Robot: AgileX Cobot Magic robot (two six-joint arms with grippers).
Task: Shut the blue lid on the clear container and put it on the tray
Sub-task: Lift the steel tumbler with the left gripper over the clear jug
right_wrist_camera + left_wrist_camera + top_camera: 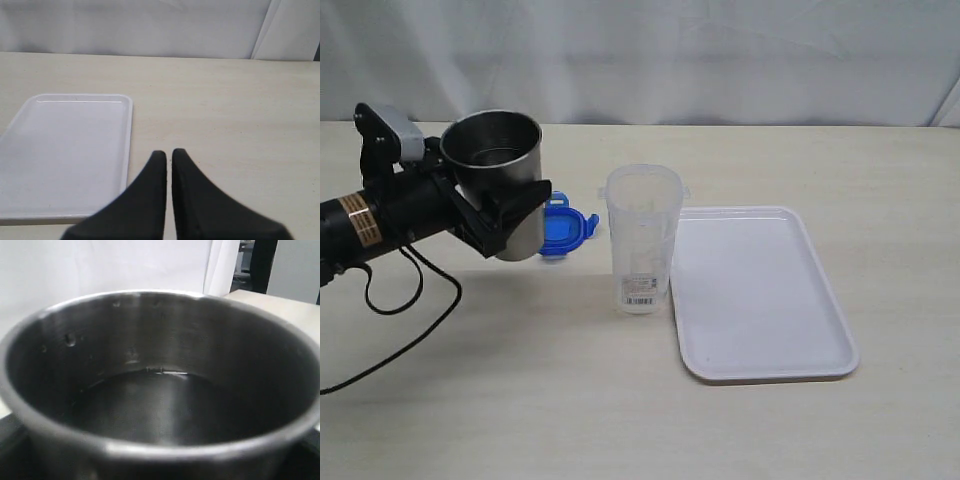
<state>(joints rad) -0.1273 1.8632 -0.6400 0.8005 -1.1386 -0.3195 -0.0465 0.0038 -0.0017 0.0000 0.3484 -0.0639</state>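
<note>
The clear container (642, 240) stands upright and uncovered on the table, just left of the white tray (760, 295). The blue lid (567, 229) lies flat on the table behind and left of the container, partly hidden by a grey metal cup (498, 170). My left gripper (508, 216) is closed round that cup and holds it above the table; the cup's inside (160, 390) fills the left wrist view. My right gripper (169, 153) is shut and empty, over bare table beside the tray (65, 150). It is outside the exterior view.
A black cable (410, 300) trails from the left arm across the table at the left. A white curtain (640, 60) hangs behind the table's far edge.
</note>
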